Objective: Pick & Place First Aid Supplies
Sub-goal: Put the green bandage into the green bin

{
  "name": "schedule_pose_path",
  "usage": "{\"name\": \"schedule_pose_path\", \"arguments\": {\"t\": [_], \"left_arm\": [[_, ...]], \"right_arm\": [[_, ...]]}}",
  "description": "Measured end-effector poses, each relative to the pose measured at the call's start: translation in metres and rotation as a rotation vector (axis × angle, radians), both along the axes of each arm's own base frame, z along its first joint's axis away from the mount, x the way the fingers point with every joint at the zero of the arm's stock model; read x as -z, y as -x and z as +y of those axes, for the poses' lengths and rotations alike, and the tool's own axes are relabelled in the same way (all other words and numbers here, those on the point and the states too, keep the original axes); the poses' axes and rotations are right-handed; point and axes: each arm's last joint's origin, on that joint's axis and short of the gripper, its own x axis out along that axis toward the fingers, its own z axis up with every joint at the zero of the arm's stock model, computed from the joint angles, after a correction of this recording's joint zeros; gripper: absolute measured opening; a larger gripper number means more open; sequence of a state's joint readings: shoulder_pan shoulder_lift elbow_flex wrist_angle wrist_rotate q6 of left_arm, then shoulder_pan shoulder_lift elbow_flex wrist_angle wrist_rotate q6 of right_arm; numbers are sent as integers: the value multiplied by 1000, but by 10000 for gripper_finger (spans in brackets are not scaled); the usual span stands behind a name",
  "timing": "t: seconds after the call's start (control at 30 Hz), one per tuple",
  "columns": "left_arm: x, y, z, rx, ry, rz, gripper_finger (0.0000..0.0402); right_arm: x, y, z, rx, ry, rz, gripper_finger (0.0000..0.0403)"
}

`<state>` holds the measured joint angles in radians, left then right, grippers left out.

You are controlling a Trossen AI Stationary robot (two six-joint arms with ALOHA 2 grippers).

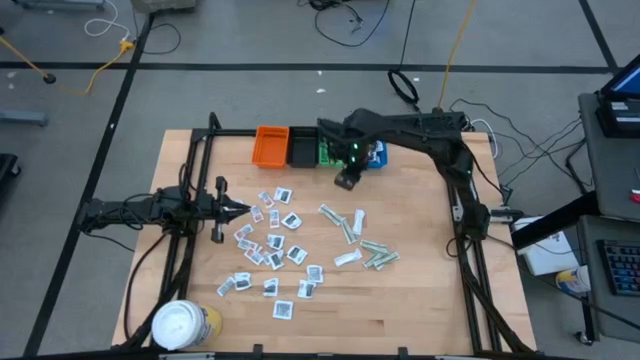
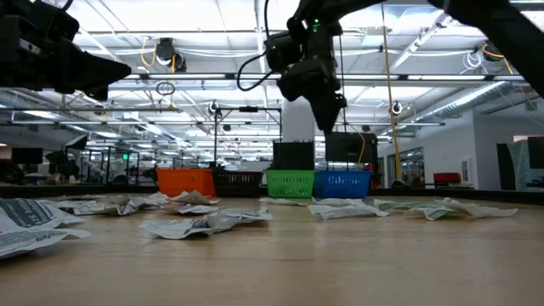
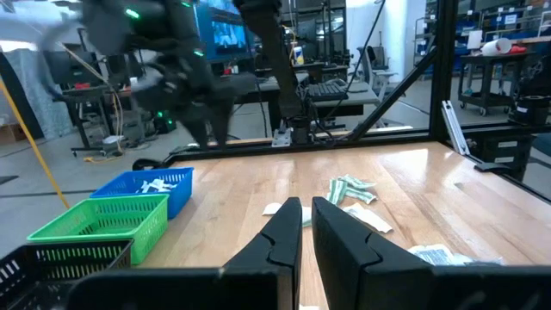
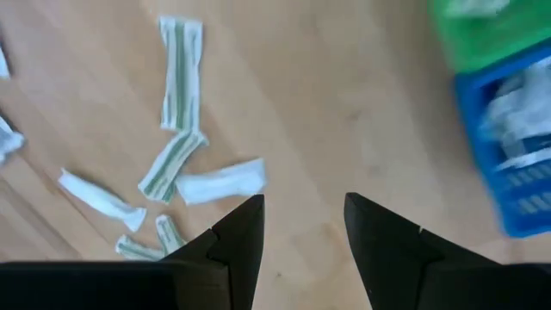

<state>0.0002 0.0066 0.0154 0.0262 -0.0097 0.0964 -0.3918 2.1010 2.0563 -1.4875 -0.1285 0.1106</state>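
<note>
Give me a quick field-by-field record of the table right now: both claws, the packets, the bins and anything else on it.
left claw: shut, empty, raised beside the white sachets
right claw: open, empty, raised over bare wood near the blue bin
white sachets: scattered on the table's left half
green-white strips: loose cluster right of centre
bins: orange bin, black bin, green bin, blue bin in a row at the far edge
blue bin contents: some white packets
yellow tub: white lid on, near left corner
</note>
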Motion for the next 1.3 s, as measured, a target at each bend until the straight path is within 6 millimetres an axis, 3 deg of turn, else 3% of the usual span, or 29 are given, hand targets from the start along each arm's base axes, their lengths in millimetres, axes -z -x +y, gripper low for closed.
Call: {"name": "schedule_pose_path", "arguments": {"t": [0.37,0.57,0.8,0.93,1.3], "left_arm": [[0,0,0,0,0,0,37],[0,0,0,0,0,0,37],[0,0,0,0,0,0,37],[0,0,0,0,0,0,37],[0,0,0,0,0,0,37]], "right_arm": [[18,35,95,-64,12,-32,155],[31,58,136,-80,3,31,155],[39,69,162,-102,6,60,155],[42,63,173,-136,23,14,155],[74,44,202,-188,62,21,155]]}}
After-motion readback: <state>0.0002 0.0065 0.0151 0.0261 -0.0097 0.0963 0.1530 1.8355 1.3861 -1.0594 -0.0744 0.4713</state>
